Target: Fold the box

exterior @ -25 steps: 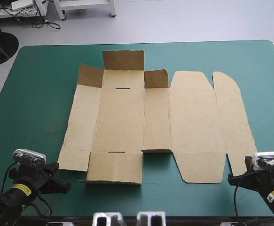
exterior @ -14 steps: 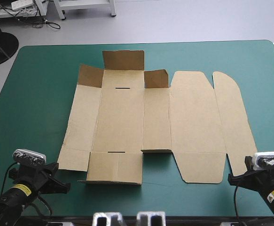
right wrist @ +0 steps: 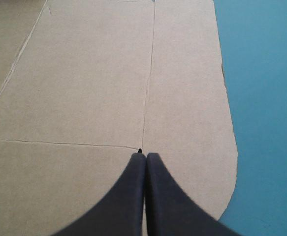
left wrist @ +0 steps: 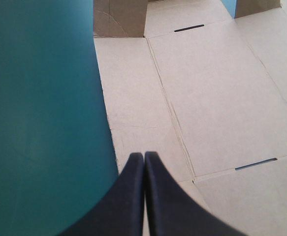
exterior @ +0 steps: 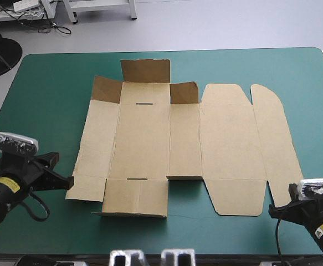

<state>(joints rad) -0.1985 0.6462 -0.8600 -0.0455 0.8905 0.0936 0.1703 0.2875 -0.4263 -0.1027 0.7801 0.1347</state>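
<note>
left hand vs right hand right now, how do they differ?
The left hand sits at the left edge of the box, by its near-left corner; the right hand is over the rounded flap. The left hand is farther up the table; the right hand hangs by the near edge. Both are shut, holding nothing.

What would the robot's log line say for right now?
box: flat on teal-green cover, far flaps raised | left gripper: shut, at box's near-left corner | right gripper: shut, over box's near-right flap

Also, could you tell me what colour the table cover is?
The cover is teal-green, clearest in the high view.
</note>
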